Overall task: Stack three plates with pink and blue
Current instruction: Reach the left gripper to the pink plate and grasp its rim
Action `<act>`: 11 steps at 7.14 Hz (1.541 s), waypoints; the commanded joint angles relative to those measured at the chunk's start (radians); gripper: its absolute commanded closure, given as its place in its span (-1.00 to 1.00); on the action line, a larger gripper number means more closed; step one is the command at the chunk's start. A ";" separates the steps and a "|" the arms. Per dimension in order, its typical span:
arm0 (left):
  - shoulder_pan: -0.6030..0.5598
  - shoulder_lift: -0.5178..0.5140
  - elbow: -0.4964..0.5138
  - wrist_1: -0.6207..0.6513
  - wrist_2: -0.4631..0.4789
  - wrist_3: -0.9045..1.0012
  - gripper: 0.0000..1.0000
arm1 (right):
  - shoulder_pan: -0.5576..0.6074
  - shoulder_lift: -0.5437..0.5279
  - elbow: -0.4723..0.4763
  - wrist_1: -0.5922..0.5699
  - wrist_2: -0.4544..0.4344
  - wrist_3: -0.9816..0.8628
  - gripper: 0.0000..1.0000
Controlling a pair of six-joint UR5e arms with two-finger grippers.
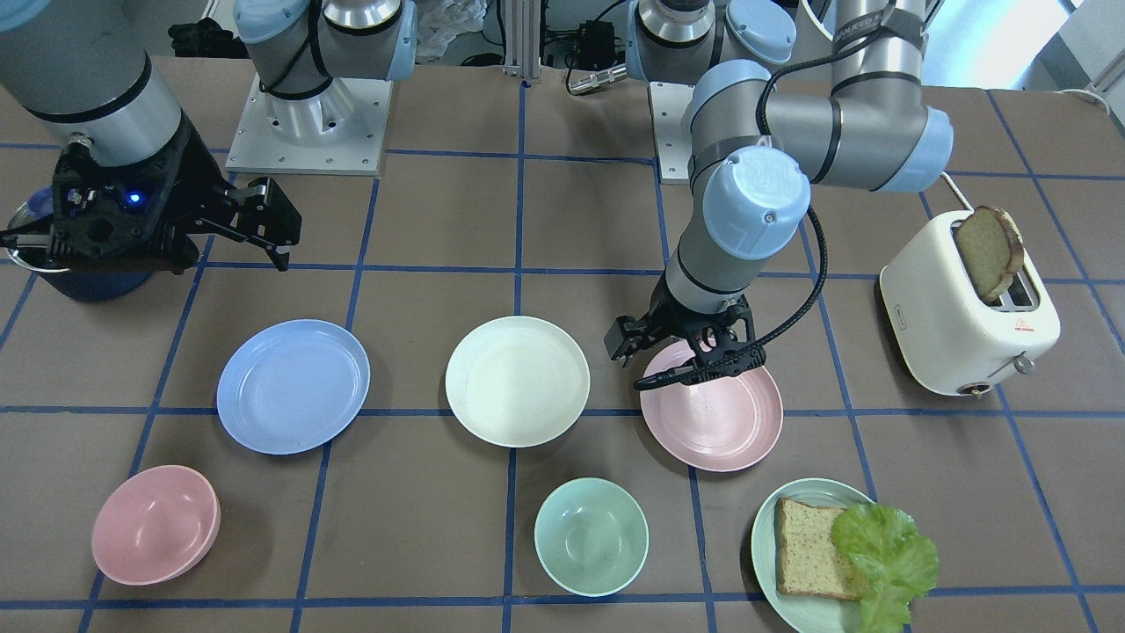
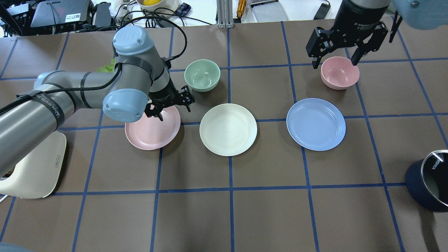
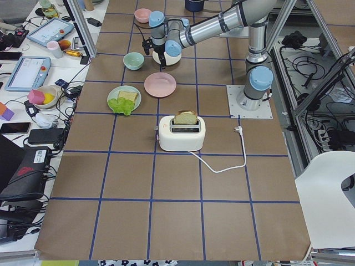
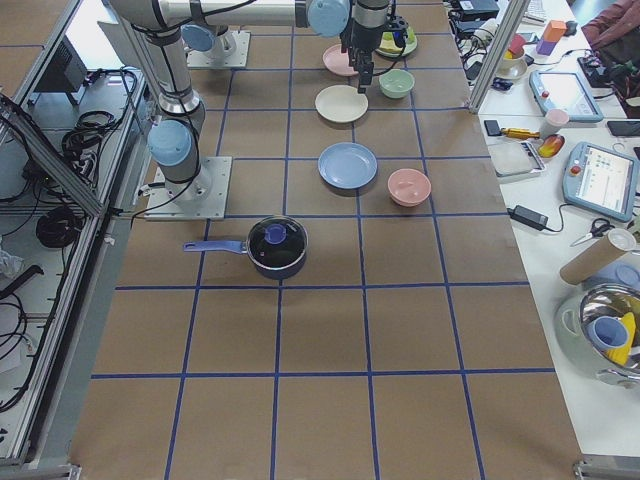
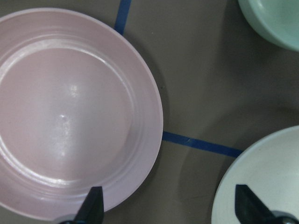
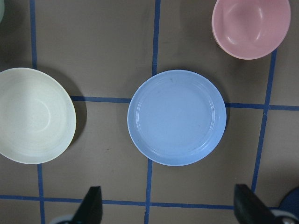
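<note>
Going across the overhead view: far left is the toaster (image 2: 31, 168), well off from both arms. The front view shows a bread slice (image 1: 989, 251) sticking out of its slot.

Next is the left end effector (image 2: 173, 110). It's pointing down, jaws wide open, holding nothing. Its wrist camera shows one fingertip over the near rim of the pink plate (image 2: 153, 131) and the other over the edge of the white plate (image 2: 228, 129), so the gap between the fingers sits over the bare strip of tabletop (image 2: 245, 210) between those two plates. Neither fingertip actually touches a rim. The mint bowl (image 2: 202, 75) is just past this end effector, on the far side from the robot.

The white plate lies flat, right beside the left end effector and well apart from the right one.

The blue plate (image 2: 316, 124) comes next. The right end effector (image 2: 335, 60) hangs high above it, also spread wide open and empty. Its wrist view has the blue plate roughly centred below, ahead of the fingertips, with the pink bowl (image 2: 340, 72) just beyond it.

All three plates sit apart in a row, nothing stacked.

The pot (image 2: 428, 185) is at the far right, on the robot's side of the right end effector.
</note>
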 commanded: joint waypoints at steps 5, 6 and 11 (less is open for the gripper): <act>-0.005 -0.090 -0.004 0.094 0.046 0.046 0.52 | -0.072 0.003 0.021 -0.002 0.000 -0.063 -1.00; -0.007 -0.093 -0.004 0.094 0.061 0.050 0.95 | -0.092 0.003 0.023 -0.002 0.000 -0.086 -1.00; -0.031 -0.046 0.054 0.062 0.075 0.063 1.00 | -0.121 0.003 0.046 -0.018 0.000 -0.088 -1.00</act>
